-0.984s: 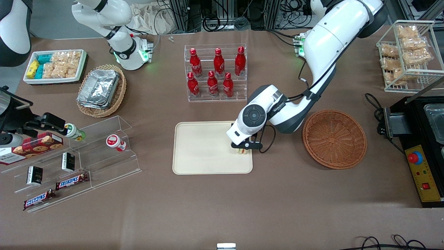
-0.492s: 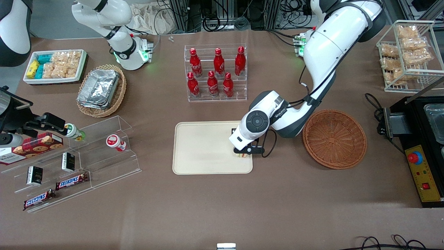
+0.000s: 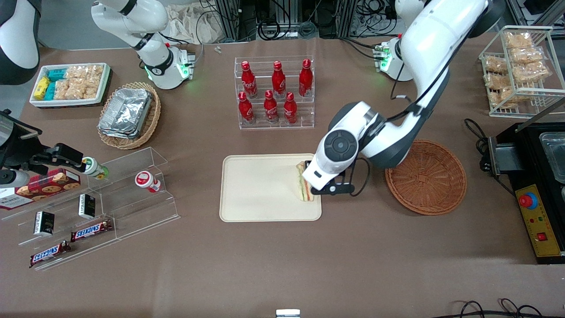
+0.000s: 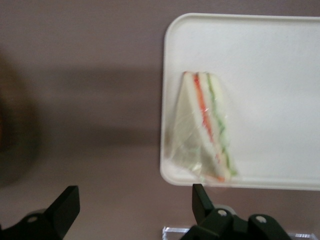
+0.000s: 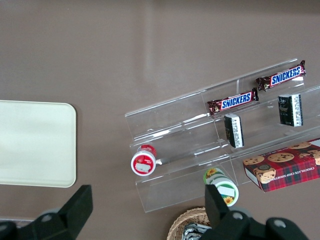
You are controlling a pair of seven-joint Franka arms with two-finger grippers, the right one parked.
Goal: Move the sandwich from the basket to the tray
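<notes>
— Cream plastic under pale bread: the sandwich point(image 3: 304, 183) lies on the tray point(image 3: 260, 190), right at the rim on the edge nearest the basket point(image 3: 425, 176). In my wrist view one corner of its wrap point(image 4: 187, 150) seems to sit on the rim itself.

— And your fingers point(image 4: 65, 207)?

— Spread wide and holding nothing. My gripper point(image 4: 132, 207) hangs above the brown surface point(image 3: 353, 247), just off that tray edge, between tray and basket.

— So what could spoil it?

— The wrap is slick and the rim is low. If my wrist or its cable brushes the wedge as I move, I judge it could slide off onto the surface. A straight rise looks safest.

— The basket?

— No sandwich in it.
</notes>
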